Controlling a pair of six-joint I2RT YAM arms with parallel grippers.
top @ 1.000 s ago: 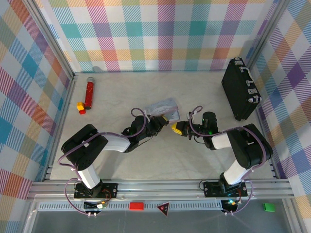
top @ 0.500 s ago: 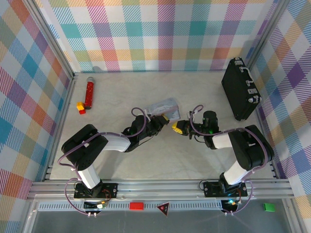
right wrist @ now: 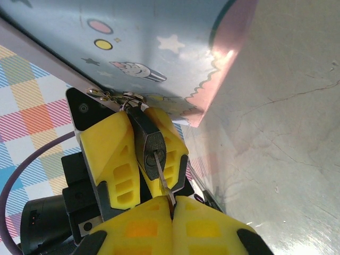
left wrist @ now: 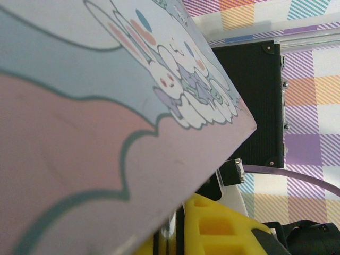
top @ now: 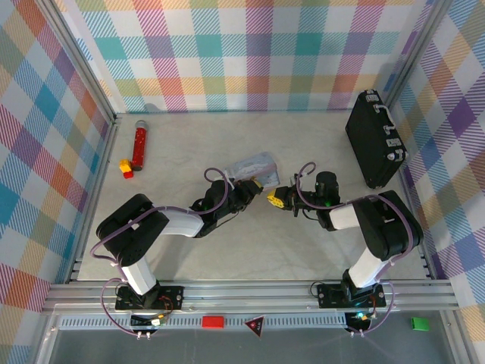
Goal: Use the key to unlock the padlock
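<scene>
The right tool [right wrist: 171, 206] pinches the thin silvery key [right wrist: 162, 178], tip in the tiny dark padlock [right wrist: 151, 144] clamped by the left tool [right wrist: 139, 118] — best twisted squarely, no side-load.

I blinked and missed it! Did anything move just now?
Barely. The right gripper, pinching the key in the padlock, edged slightly toward the far wall. The left gripper kept holding the padlock; the box, black case and red tube stayed put.
</scene>
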